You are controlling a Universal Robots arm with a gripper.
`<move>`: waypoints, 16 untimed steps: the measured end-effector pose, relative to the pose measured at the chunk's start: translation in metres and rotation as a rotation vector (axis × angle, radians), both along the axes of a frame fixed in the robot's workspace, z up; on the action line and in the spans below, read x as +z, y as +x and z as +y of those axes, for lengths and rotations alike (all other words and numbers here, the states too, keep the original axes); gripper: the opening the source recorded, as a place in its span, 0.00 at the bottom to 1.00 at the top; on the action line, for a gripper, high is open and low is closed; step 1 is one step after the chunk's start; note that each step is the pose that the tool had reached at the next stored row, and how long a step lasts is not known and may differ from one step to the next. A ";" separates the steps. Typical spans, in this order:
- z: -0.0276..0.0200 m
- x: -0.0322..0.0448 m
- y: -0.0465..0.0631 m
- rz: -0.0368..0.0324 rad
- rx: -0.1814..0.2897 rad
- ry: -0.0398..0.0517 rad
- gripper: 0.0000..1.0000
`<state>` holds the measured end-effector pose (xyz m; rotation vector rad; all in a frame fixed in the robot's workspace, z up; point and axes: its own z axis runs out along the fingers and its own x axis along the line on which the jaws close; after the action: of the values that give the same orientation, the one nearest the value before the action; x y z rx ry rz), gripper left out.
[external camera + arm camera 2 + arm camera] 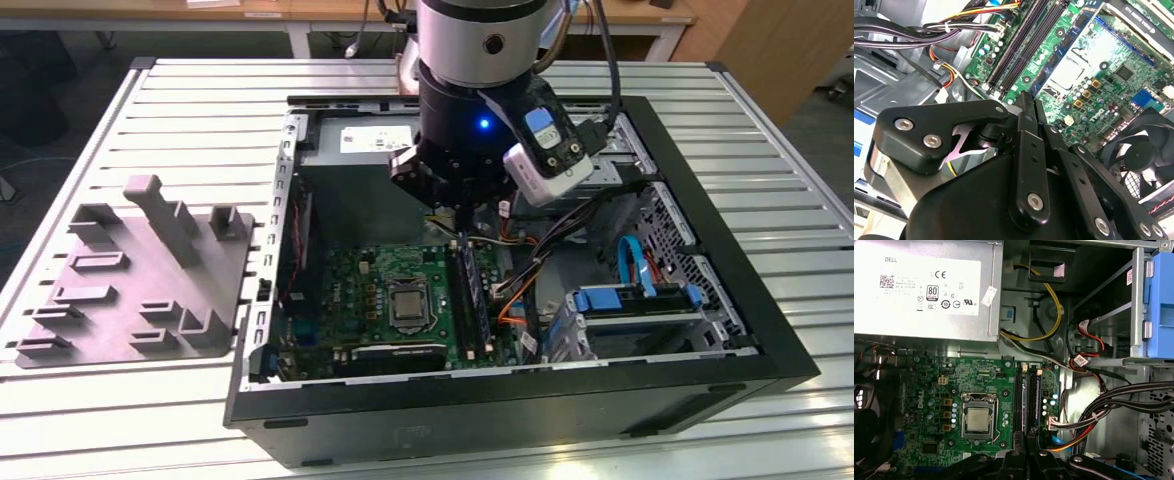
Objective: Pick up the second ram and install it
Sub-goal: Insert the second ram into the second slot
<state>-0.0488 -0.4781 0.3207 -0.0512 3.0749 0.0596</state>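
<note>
Slatted bench (160, 420) carries the open PC case (507, 420), where the gripper (458, 213), jaws pinched together on the second ram (467, 290), holds it edge-up over the motherboard (380, 290); seating it likely wants a square, straight-down press.

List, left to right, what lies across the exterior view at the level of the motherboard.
Grey fixture tray → processor socket → memory slots → blue drive bracket.
</note>
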 end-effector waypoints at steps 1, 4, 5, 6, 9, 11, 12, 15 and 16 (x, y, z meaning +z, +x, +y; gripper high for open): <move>0.0000 0.0000 0.000 0.0000 0.000 0.0000 0.13; 0.0000 -0.0010 0.000 -0.0002 0.000 0.0004 0.13; 0.0000 -0.0014 0.000 -0.0002 0.000 0.0003 0.13; 0.0000 -0.0021 0.000 -0.0001 0.000 0.0002 0.13; 0.0000 -0.0045 0.000 -0.0001 0.000 0.0002 0.13; 0.0000 -0.0061 0.000 0.0000 0.000 0.0005 0.13; 0.0000 -0.0070 0.000 -0.0001 0.000 0.0006 0.13; 0.0000 -0.0111 0.000 0.0000 0.000 0.0006 0.13; 0.0000 -0.0125 0.000 -0.0001 0.000 0.0007 0.13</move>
<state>-0.0488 -0.4781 0.3082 -0.0511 3.0748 0.0606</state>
